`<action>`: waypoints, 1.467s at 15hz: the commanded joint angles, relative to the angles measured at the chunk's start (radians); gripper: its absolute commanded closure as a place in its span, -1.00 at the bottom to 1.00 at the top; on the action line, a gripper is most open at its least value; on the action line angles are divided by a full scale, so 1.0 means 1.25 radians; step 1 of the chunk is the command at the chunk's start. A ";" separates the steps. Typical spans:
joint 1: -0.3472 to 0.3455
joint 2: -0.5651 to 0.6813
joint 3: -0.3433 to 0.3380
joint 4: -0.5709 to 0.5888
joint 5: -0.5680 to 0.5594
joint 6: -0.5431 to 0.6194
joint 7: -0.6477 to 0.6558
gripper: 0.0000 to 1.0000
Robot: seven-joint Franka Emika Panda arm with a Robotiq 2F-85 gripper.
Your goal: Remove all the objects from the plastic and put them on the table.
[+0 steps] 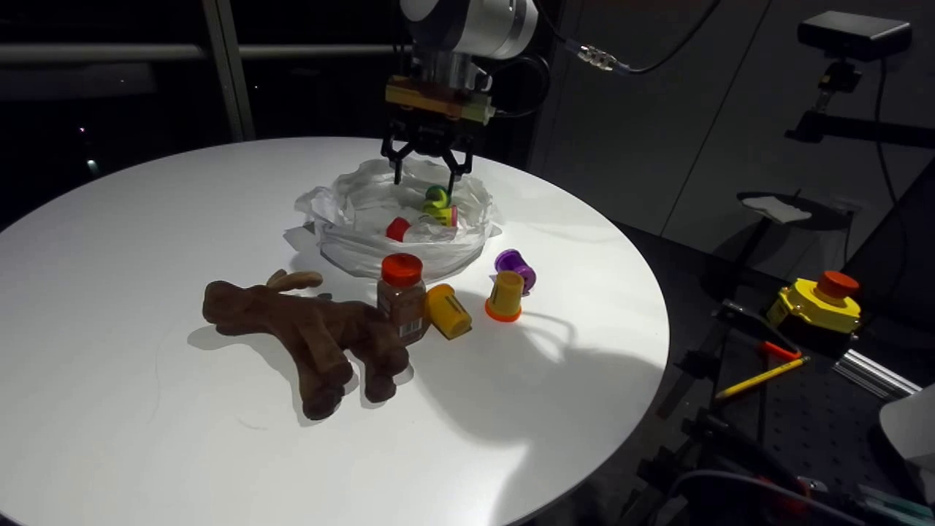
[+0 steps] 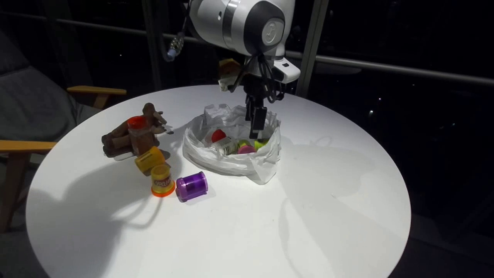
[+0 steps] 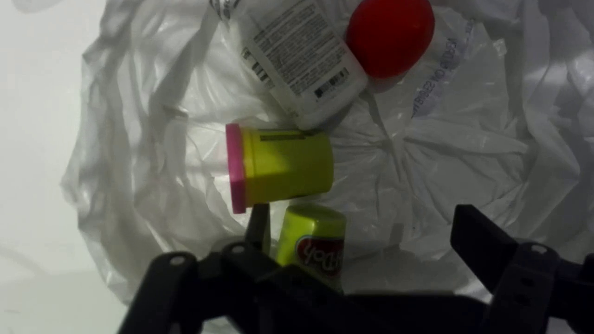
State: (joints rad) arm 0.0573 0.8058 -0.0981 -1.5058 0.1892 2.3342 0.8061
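The white plastic bag (image 1: 347,237) stands open on the round table (image 1: 182,438). In the wrist view it holds a white bottle (image 3: 301,60), a red rounded object (image 3: 390,37), a yellow tub with a pink lid (image 3: 283,167) and a yellow-green Play-Doh tub (image 3: 311,232). The bottle also shows in an exterior view (image 2: 225,146). My gripper (image 3: 364,227) is open and empty over the bag, as an exterior view (image 1: 424,185) shows too. The yellow-green tub lies between the fingers' lines, close to the left finger; its lower part is hidden by the gripper.
On the table outside the bag are a purple tub (image 2: 192,186), an upright yellow tub with an orange rim (image 2: 162,180), a tilted yellow tub (image 1: 448,311), a red-lidded jar (image 1: 402,299) and a brown plush toy (image 1: 307,329).
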 commanded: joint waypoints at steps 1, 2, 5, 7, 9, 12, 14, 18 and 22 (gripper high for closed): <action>-0.004 0.063 -0.005 0.096 0.006 -0.015 0.040 -1.00; -0.005 0.074 -0.007 0.107 0.004 -0.015 0.047 -1.00; -0.001 0.106 -0.020 0.139 -0.007 -0.014 0.072 -1.00; -0.001 0.122 -0.030 0.152 -0.013 -0.012 0.085 -1.00; -0.003 0.128 -0.036 0.156 -0.013 -0.005 0.097 -0.61; -0.007 0.133 -0.045 0.161 -0.013 -0.001 0.109 -0.24; -0.011 0.134 -0.048 0.161 -0.013 -0.001 0.116 0.14; -0.014 0.116 -0.049 0.138 -0.013 0.017 0.114 0.67; -0.027 0.050 -0.022 0.077 0.001 0.020 0.066 0.64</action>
State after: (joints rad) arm 0.0387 0.9489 -0.1558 -1.3440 0.1858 2.3437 0.9233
